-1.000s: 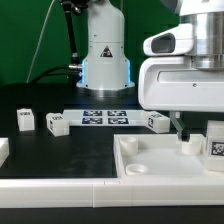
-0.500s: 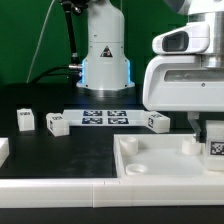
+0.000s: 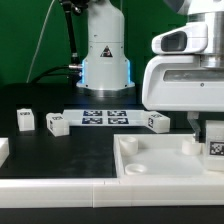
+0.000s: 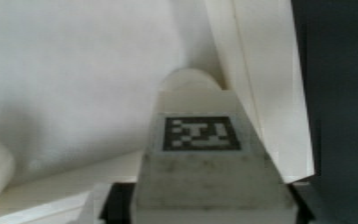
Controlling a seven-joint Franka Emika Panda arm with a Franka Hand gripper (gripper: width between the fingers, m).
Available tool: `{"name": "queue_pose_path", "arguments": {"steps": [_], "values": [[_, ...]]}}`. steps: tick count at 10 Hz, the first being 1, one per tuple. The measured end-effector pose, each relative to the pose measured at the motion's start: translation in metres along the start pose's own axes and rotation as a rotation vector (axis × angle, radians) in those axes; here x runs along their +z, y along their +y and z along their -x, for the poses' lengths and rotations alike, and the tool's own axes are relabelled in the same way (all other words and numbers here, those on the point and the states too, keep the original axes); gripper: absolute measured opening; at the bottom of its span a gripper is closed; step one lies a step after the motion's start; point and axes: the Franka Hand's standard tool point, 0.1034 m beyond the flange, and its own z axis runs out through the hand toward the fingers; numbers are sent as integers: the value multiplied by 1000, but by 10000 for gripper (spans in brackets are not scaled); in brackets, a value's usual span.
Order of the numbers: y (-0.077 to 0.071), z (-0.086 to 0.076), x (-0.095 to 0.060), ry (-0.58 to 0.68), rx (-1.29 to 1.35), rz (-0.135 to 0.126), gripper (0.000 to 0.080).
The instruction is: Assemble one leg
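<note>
My gripper [image 3: 207,133] is at the exterior view's right, over the large white slab [image 3: 150,165]. It is shut on a leg [image 3: 215,145], a stubby white block with a square tag that stands upright on the slab. In the wrist view the leg [image 4: 201,140] fills the gap between my black fingers [image 4: 123,205], tag facing the camera, with the gripper [image 4: 208,208] around its near end. Three more legs lie on the black table: one [image 3: 25,120] at the far left, one [image 3: 57,123] beside it, one [image 3: 158,122] next to my hand.
The marker board [image 3: 105,117] lies flat behind the legs. The robot's base [image 3: 105,60] stands at the back. Another white part [image 3: 3,150] pokes in at the left edge. The slab has raised rims and a corner hole [image 3: 138,170].
My fingers have closed on the upright leg on the slab. In the last half second nothing else visibly moved.
</note>
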Motion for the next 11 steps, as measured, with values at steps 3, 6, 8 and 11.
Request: {"name": "queue_pose_path", "arguments": {"steps": [3,6,8,11], "values": [[0,3,1,-7,418,-2,290],[0,5,2,-14,827,-4,290],[1,6,2,-22,1115,-1,291],[1,7,3,-37,1404,1,291]]}}
